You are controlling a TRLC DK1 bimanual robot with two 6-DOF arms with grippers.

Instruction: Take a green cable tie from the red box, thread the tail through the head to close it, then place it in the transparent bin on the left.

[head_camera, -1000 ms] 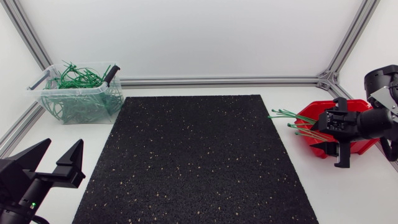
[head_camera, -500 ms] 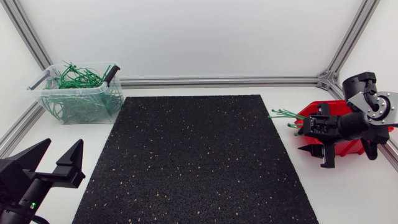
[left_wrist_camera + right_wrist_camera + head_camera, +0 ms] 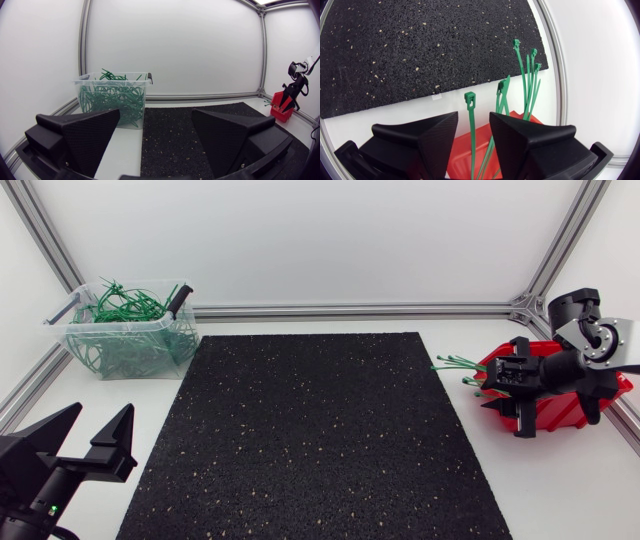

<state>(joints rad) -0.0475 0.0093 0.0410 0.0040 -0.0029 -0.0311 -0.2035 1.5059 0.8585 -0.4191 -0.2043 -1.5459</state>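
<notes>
Two tools show, and both are released. The right tool (image 3: 510,412) hangs over the left side of the red box (image 3: 560,412), which sits on the white tabletop (image 3: 560,490) just beside the right edge of the black speckled mat (image 3: 310,440). Its wedge fingers stand a little apart. In the right wrist view one green cable tie (image 3: 470,100) rises upright in the gap between the fingers of the right tool (image 3: 473,117), head end up, with neither finger seen pressing on it. Several more loose ties (image 3: 527,85) fan out of the red box (image 3: 457,155) beside that tool, their heads reaching over the tabletop toward the mat's corner. From above, these loose ties (image 3: 455,363) poke out past the box's left rim.

The left tool (image 3: 100,420) is well apart at the near left corner, fingers spread wide with nothing between them. Ahead of the left tool (image 3: 156,117) stands the transparent bin (image 3: 112,100), by the mat's far left corner, holding a tangle of green ties (image 3: 125,305).
</notes>
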